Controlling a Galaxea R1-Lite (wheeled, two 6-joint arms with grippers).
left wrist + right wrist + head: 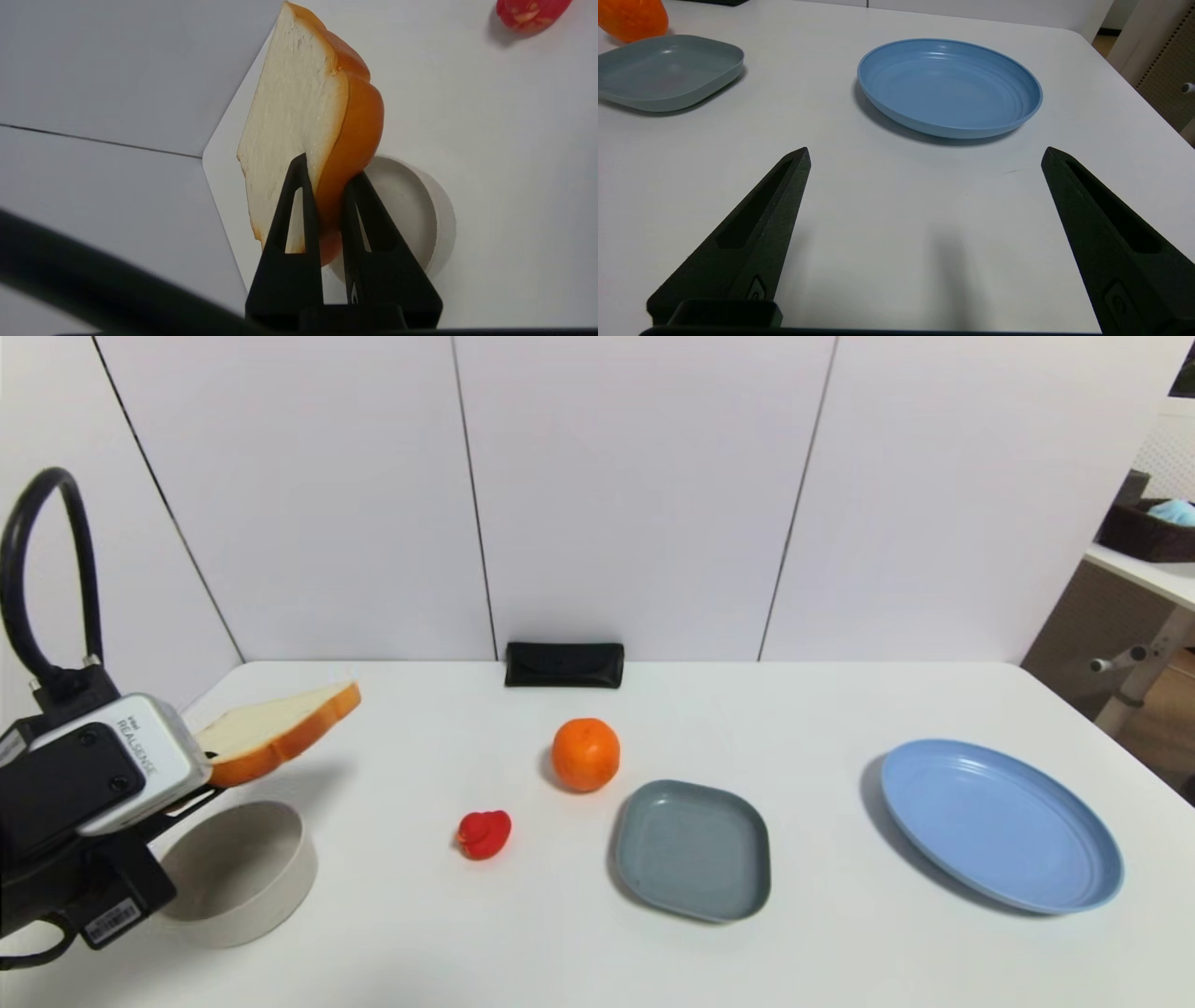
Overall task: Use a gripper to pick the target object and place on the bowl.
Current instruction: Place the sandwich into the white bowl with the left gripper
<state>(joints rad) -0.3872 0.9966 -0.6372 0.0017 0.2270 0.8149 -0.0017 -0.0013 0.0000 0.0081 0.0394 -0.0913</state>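
My left gripper (327, 168) is shut on the toast slice (280, 728), pale cream face with orange-brown crust, and holds it in the air above the table at the far left. In the left wrist view the toast (299, 116) sits between the two black fingers (292, 205). The beige-grey bowl (245, 873) stands on the table just below and nearer than the toast; it also shows in the left wrist view (411, 210), empty. My right gripper (924, 154) is open and empty, low over the table near the blue plate; it is out of the head view.
An orange (585, 754), a small red toy (485, 833), a grey-blue square dish (692, 848) and a large blue round plate (999, 821) lie across the white table. A black case (564, 665) sits at the back edge.
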